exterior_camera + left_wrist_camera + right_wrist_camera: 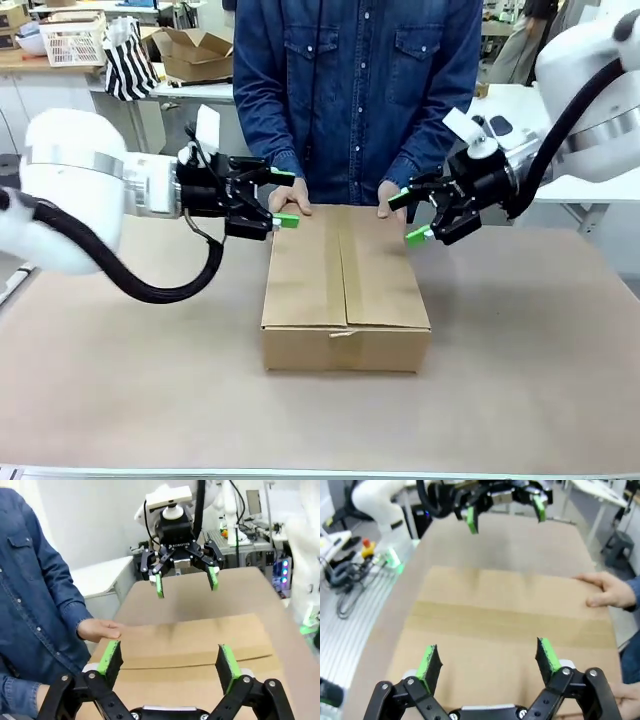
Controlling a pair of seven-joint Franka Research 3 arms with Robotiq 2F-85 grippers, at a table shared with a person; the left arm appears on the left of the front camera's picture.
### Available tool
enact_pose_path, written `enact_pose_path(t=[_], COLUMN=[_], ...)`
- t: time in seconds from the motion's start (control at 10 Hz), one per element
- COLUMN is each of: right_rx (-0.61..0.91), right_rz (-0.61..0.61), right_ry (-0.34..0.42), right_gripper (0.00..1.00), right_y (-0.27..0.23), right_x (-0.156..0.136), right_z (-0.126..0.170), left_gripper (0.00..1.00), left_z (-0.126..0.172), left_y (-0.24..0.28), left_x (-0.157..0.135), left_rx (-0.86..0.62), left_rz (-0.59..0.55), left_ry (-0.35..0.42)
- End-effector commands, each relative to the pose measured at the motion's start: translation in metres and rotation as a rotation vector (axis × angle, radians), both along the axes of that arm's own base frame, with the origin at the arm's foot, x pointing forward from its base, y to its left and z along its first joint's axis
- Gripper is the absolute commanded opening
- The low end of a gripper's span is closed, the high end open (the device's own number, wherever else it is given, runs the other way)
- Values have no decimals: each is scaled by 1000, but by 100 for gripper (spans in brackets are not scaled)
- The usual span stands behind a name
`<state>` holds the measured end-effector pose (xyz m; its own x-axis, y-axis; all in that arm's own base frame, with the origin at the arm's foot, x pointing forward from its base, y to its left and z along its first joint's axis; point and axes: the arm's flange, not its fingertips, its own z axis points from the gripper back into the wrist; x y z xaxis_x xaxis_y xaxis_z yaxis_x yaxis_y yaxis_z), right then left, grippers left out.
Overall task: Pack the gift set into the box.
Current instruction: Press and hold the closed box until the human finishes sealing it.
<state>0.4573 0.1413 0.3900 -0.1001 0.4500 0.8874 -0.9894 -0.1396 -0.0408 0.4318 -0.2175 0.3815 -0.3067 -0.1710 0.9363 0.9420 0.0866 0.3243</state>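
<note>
Left pincer (286, 197), right pincer (410, 217): spread apart, empty, flanked closed box (345, 270) on worktop (520, 350), person's hand (388, 195) at far edge. Looked packed already; left only sealing, maybe.

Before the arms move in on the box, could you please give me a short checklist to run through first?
1. Left gripper open and empty: ok.
2. Right gripper open and empty: ok.
3. Box flaps folded flat: ok.
4. Gift set inside: cannot tell, the flaps hide it.
5. Person's hands off the box: not ok, both rest on its far edge, close to the grippers.
</note>
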Motion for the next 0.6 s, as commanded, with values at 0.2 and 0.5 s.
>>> enact_pose_path(t=[0.2,0.5], right_rx=[167,167], right_rz=[-39,-72], right_ry=[82,57], right_gripper=[100,100], right_y=[2,7], right_x=[31,32], right_z=[-62,-78], left_gripper=[100,100], left_z=[-60,-83], left_y=[0,2], left_x=[31,33], left_rx=[-42,26], left_rz=[24,26], left_ry=[-59,53])
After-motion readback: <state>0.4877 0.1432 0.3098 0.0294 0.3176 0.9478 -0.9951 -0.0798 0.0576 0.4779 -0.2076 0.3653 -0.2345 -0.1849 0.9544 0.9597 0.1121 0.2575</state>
